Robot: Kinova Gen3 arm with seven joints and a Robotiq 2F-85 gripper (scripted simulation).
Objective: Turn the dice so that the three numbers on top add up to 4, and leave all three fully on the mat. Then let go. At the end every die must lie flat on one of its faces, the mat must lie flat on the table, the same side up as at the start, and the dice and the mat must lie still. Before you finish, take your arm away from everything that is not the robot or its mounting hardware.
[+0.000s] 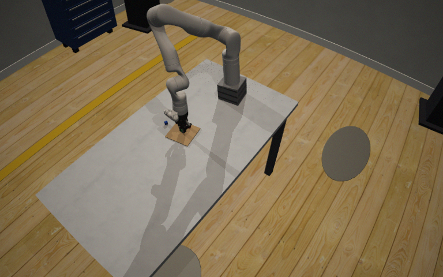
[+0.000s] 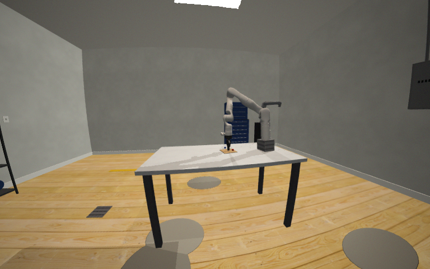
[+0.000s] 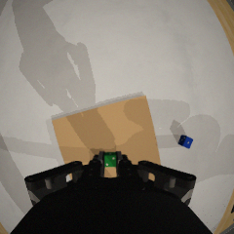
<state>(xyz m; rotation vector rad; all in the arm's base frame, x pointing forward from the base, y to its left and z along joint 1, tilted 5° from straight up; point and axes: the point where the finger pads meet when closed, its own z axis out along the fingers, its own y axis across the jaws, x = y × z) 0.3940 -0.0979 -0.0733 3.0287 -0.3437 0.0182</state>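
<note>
The end effector [image 3: 110, 163] is nearly closed, clenched on the green die [image 3: 110, 159] low over the tan mat [image 3: 104, 132]; the blue die [image 3: 185, 141] lies off the mat on the desk [image 3: 146, 49]

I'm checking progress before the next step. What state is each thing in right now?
Gripper: shut on the green die, low over the mat.
Green die: held between the fingers.
Blue die: off the mat, resting on the table.
Red die: on the mat; top number too small to read.
Mat: flat on the table.
</note>
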